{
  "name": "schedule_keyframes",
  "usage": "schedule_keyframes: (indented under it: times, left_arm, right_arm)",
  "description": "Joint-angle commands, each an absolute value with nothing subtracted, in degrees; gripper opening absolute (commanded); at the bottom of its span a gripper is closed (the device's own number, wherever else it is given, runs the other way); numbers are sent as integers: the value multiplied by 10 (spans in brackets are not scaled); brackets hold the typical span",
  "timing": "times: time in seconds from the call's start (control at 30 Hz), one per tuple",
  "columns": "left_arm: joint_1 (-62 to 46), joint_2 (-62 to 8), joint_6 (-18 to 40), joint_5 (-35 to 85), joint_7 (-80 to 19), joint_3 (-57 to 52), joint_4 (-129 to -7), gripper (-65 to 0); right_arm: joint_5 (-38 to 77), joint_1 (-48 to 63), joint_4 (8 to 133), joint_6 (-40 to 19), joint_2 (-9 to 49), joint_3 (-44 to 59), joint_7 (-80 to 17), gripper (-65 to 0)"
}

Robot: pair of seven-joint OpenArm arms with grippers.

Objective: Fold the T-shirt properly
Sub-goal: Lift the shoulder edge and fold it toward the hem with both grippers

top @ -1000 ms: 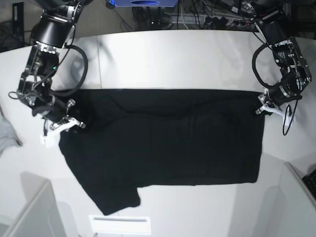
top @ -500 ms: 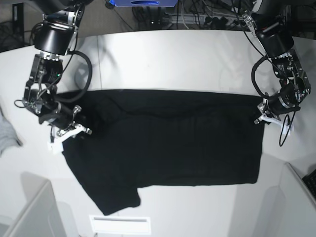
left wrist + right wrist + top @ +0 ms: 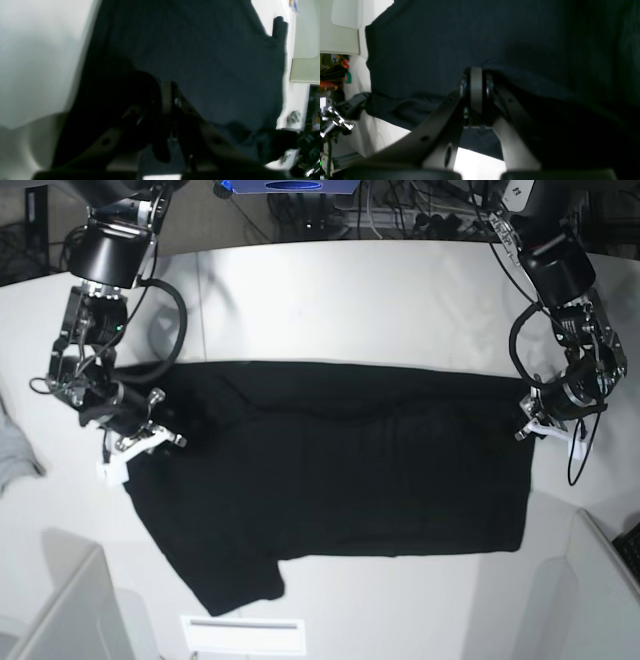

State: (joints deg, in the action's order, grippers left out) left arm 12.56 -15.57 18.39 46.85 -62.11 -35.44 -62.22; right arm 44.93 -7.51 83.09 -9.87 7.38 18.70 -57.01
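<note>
The black T-shirt (image 3: 340,480) lies spread across the white table (image 3: 350,300), one sleeve pointing at the near edge. My right gripper (image 3: 138,446) is at the shirt's left edge in the base view, and my left gripper (image 3: 535,426) is at its right edge. In the right wrist view the right gripper (image 3: 476,75) is shut, pinching a fold of the T-shirt (image 3: 432,45). The left wrist view is dark and blurred; there the left gripper (image 3: 167,93) is shut with the T-shirt (image 3: 200,50) bunched around its tips. No print shows.
A small grey cloth (image 3: 14,452) lies at the table's left edge. A white slotted plate (image 3: 243,635) sits at the near edge below the sleeve. Raised panels (image 3: 70,610) stand at both near corners, and cables run behind the table.
Both grippers have moved toward the near edge, the right one also slightly inward, drawing the shirt's side edges along. The far fold line has barely shifted.
</note>
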Motion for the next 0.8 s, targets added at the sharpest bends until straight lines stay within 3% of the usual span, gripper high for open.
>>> schedule_keyframes:
  times: [0.0,0.3,0.37,0.5,0.57,0.77]
  left_arm:
    - [143,-166,188,480,-615,-356,-617,-650]
    - [182,-163,188,482,-618,-357,-590,-650]
    - [179,-163,188,487,-618,-357,-591,-650]
    - [177,-163,188,538,-617,-357,-587,-647]
    - [180,-164,188,561,-617,-357,-587,-561]
    - [178,-167,188,595,-618,-357,-591,-303]
  right_arm:
    - [462,-86,837,-100,80,189,-560,-650]
    - [462,-75,837,-80,80,255,-567,-650]
    - [462,-74,837,-71,80,270,-567,-534]
    - [462,-67,838,-71,87,272,-567,-384]
    - [463,-67,838,-71,90,270,-567,-357]
    - [465,-41,858,-71,93,275,-561,-357]
